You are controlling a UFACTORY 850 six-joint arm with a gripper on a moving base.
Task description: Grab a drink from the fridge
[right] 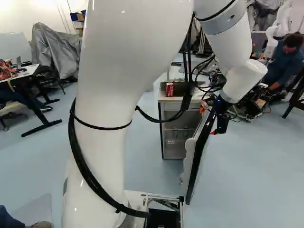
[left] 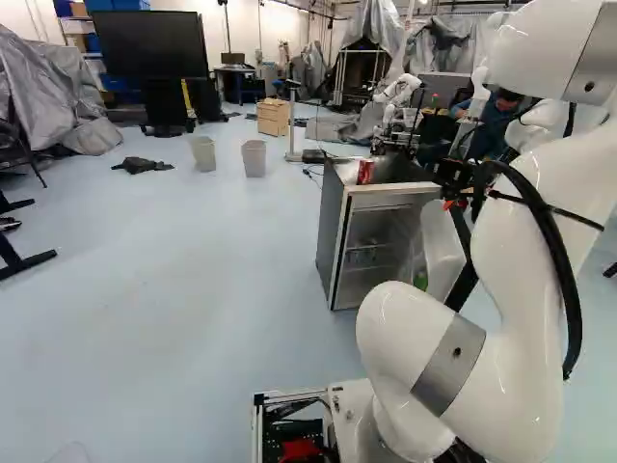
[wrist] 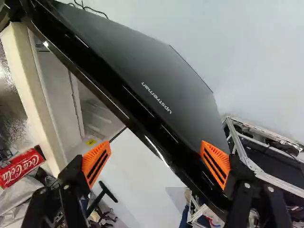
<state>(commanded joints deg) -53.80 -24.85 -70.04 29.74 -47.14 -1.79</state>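
The robot's black claw [right: 208,120] is spread wide at the open door [wrist: 156,71] of a small fridge [left: 333,241], its two orange pads [wrist: 96,161] well apart. The door's dark edge runs through the space between the fingers, though whether either pad touches it cannot be told. A red drink can [right: 169,89] stands upright on top of the fridge, to the left of the claw and outside its grasp. Seen from the wrist, the can lies beyond the finger on the fridge side. The fridge's interior, with wire shelving [left: 366,256], is also to the claw's left, and a green item [left: 420,280] shows low beside the door's inner face; what it is cannot be told. Behind the claw, on the side of the arm's lowest joint, sits the metal frame [wrist: 275,178] of the base. Another robot [left: 397,90] stands beyond the fridge, farther out from the claw.
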